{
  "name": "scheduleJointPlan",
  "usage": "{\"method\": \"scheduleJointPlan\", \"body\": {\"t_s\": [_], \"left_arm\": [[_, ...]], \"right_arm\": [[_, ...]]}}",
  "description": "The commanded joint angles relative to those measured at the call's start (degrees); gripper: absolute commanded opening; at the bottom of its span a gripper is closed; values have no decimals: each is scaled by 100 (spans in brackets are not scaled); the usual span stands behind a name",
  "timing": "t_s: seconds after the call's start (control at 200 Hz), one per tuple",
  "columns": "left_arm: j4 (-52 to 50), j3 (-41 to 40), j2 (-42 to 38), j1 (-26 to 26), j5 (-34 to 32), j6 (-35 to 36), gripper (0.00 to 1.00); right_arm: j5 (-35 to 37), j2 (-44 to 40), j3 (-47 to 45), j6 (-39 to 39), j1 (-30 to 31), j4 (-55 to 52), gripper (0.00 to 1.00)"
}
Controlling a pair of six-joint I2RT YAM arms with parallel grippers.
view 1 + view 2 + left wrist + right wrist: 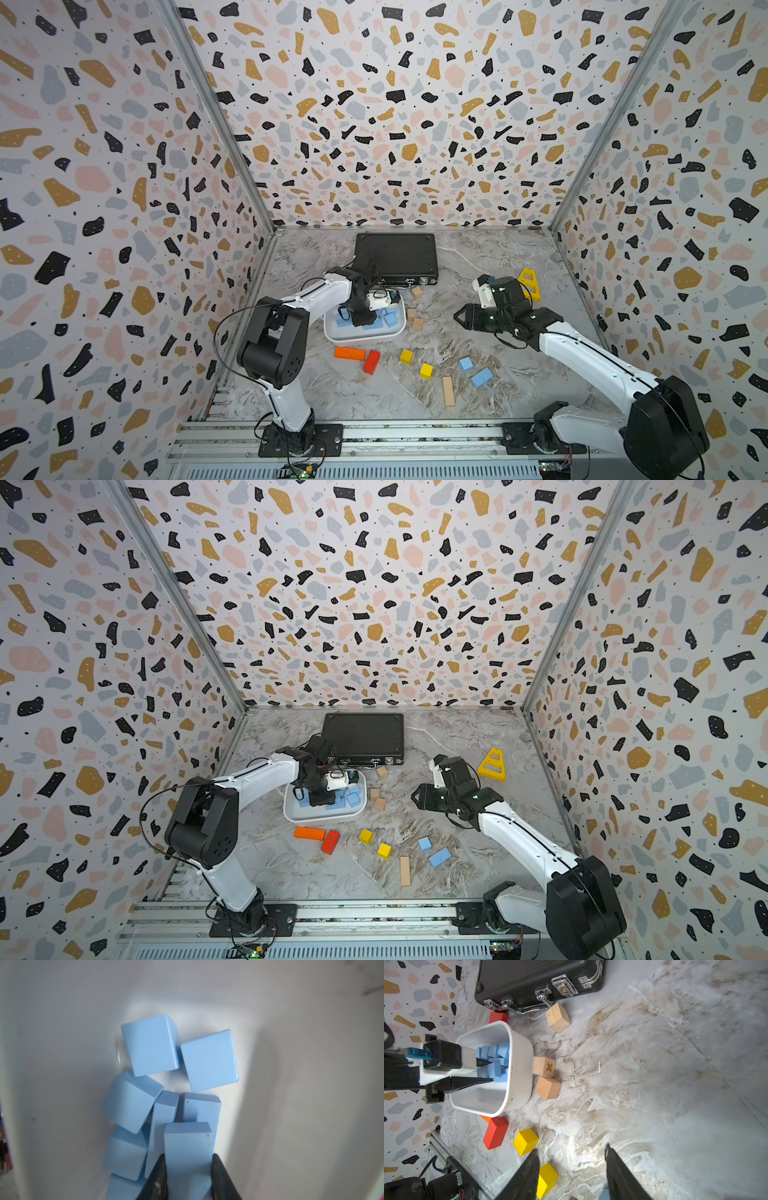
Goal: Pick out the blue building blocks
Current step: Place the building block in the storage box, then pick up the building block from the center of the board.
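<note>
Spreading across both top views, the marble table [519, 257] carries a black case [395, 255] at its far edge. Just in front of the case sits a white tub [365, 338]. The left gripper [189, 1156] reaches down into the tub, its fingers [160, 1174] clamped on a blue bar [187, 1140]. Under and beside that bar, more blue blocks [149, 1045] lie piled against one another on the tub floor.

The right gripper [572, 1148] hangs over bare table to the right of the tub, jaws partly apart with nothing between them.

A yellow triangle [530, 284] stands at the far right, beyond the right gripper. An orange bar [349, 353] and a red bar [371, 361] lie just in front of the tub, ends nearly touching. A tan plank [448, 391] lies near the front edge.

Two blue pieces rest outside the tub on the near right: a loose slab [482, 377] and, just beside it, a loose cube [466, 364]. Two yellow cubes [406, 356] sit between the red bar and the loose cube. Three tan cubes [417, 324] sit just right of the tub.
</note>
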Motion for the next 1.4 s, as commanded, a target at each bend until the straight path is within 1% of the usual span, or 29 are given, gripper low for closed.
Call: {"method": "scheduleJointPlan", "body": {"t_s": [0.0, 0.165, 0.28, 0.486, 0.621, 0.751, 0.891, 0.986, 1.076, 1.176, 1.246, 1.392], "left_arm": [[26, 112, 70, 18, -10, 75, 31], [-33, 137, 55, 18, -6, 18, 37], [-86, 164, -18, 18, -12, -32, 44], [-310, 327, -273, 18, 58, -138, 45], [-593, 642, -458, 9, 342, -407, 48], [-791, 908, -582, -90, 548, -707, 51], [-817, 1019, -706, -317, 730, -995, 52], [-824, 1022, -771, -531, 866, -1008, 52], [-826, 1004, -778, -767, 1027, -750, 52], [-690, 1027, -718, -1088, 1147, -459, 53], [-604, 1106, -639, -1396, 1112, -219, 53], [-442, 1332, -366, -2026, 1131, 26, 54]], "right_arm": [[124, -182, -8, 24, 23, -117, 54], [120, -174, -10, 15, 29, -127, 54], [116, -174, -17, -2, 30, -148, 54], [162, -146, -17, 26, 25, -235, 54], [385, -48, 37, -6, 4, -588, 54], [-21, 59, 48, 16, -310, -654, 55], [-221, 64, 188, -213, -670, -1041, 55], [-457, -14, 141, -263, -1016, -1210, 56], [-1027, -172, -155, -85, -1504, -863, 56], [-1202, -311, -250, -150, -1857, -813, 56], [-1390, -394, -299, -137, -2048, -752, 56], [-1734, -600, -494, 23, -2437, -506, 56]]}}
